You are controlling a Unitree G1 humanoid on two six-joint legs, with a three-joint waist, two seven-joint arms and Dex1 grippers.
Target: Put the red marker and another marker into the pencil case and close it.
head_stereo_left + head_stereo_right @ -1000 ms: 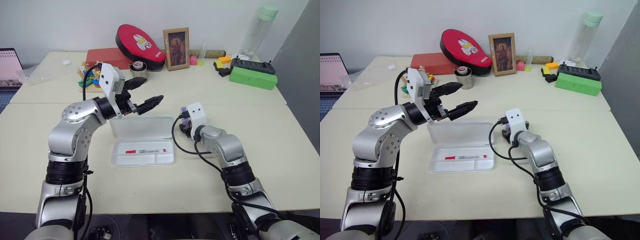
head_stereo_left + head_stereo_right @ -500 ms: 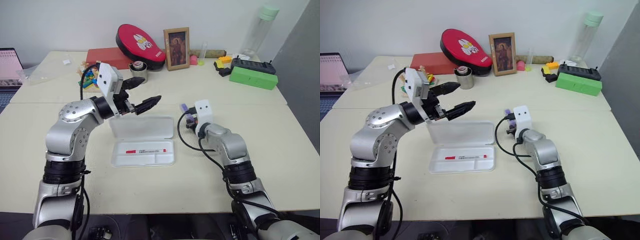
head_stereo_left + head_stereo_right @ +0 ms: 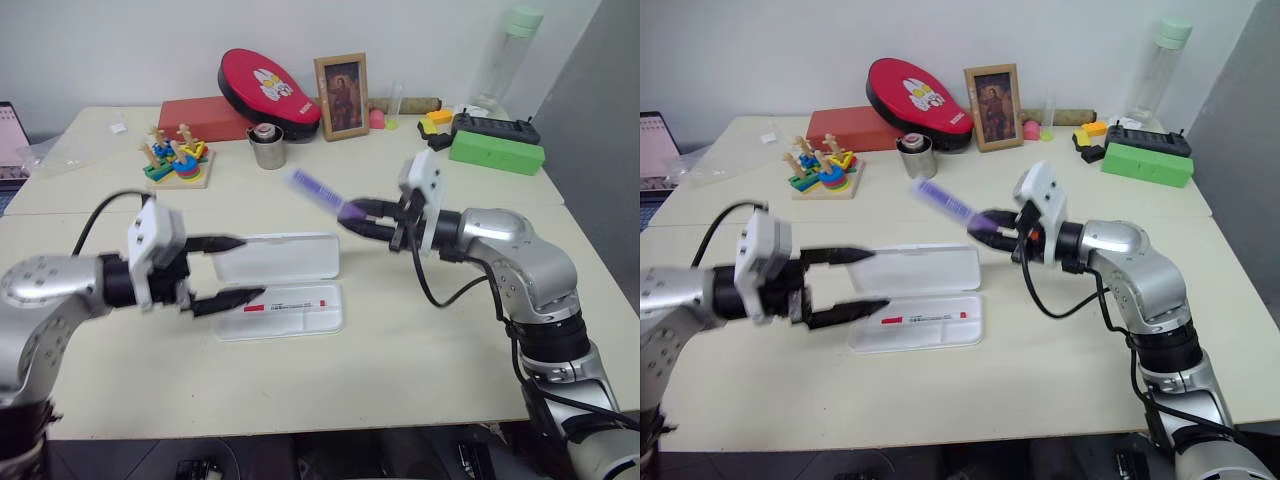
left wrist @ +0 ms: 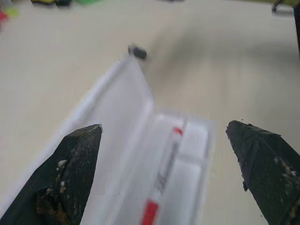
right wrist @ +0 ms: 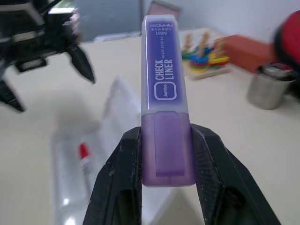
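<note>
The pencil case (image 3: 275,256) lies open on the table, its lid flat behind the tray. Inside the tray rests the red marker (image 3: 290,302), which also appears in the left wrist view (image 4: 164,173). My right gripper (image 3: 362,221) is shut on one end of the purple marker (image 3: 318,192) and holds it in the air to the right of the case, the marker pointing left. In the right wrist view, both fingers (image 5: 124,168) clamp the marker (image 5: 164,84). My left gripper (image 3: 247,268) hovers open at the case's left end, with nothing between its fingers.
At the back of the table are a red oval pouch (image 3: 258,85), a framed picture (image 3: 341,83), a metal cup (image 3: 266,148), a wooden stacking toy (image 3: 177,160), a green box (image 3: 497,153) and a tall bottle (image 3: 500,55). A small dark piece (image 4: 137,51) lies beyond the lid.
My right gripper has lifted the purple marker off the table and turned to point left. My left arm has dropped and pulled back to the case's left end, still open. The camera shifted.
</note>
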